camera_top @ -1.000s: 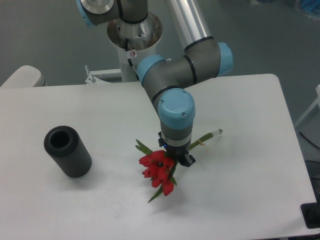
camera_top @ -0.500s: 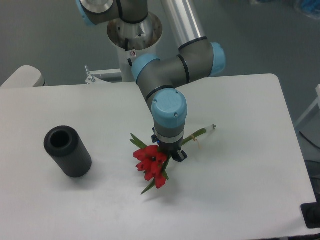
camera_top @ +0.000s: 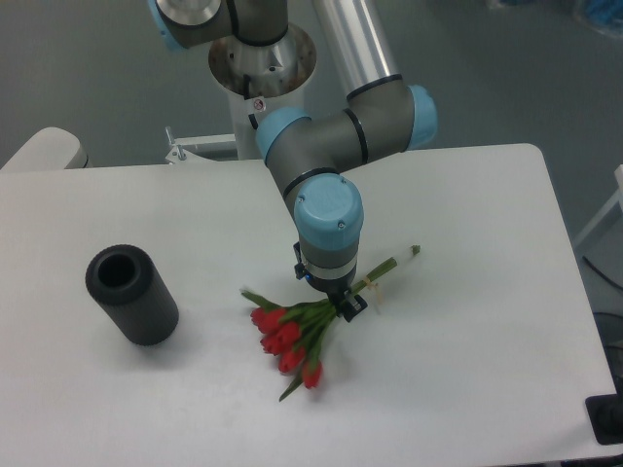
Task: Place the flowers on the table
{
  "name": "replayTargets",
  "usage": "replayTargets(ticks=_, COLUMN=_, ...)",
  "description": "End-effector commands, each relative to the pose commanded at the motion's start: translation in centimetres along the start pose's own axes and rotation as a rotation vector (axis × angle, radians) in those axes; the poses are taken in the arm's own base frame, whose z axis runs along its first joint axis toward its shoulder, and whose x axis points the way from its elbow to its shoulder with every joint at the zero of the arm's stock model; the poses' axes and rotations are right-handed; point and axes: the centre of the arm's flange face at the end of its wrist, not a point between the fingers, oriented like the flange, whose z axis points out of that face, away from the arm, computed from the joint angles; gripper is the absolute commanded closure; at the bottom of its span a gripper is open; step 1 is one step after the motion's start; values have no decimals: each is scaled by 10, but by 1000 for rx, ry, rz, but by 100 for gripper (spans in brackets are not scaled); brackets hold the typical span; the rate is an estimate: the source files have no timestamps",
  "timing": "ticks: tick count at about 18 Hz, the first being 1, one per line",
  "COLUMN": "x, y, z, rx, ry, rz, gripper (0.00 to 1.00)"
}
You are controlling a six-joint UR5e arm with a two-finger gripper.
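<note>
Now the gripper (camera_top: pixel 343 304) is pointing down and its jaws are opening over the stems of the flowers (camera_top: pixel 292 336). Red blooms are lying on the table (camera_top: pixel 467 370), right of the black cylinder (camera_top: pixel 131 294).

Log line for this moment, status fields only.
gripper: over flower stems, grip state unclear | flowers: lying flat on table, blooms toward the camera | black cylinder: upright, apart from the flowers | release: unconfirmed

Flowers (camera_top: pixel 292 336) now lower, lying flatter on table (camera_top: pixel 467 370), blooms spread left; gripper (camera_top: pixel 341 304) shifted slightly left.
</note>
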Motion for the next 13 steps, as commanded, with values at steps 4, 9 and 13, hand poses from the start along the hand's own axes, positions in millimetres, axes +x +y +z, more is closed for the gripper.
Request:
replayTargets(ticks=4, x=-18, y=16, z=-12, rx=9, ry=-28, rz=1, gripper=0)
replayTargets(ticks=9, x=-56, y=48, z=-25, rx=14, ry=-62, rz=16, gripper=0)
replayTargets(ticks=13, x=-96, y=60, z=-28, rx=18, ry=-98, rz=-6, gripper=0)
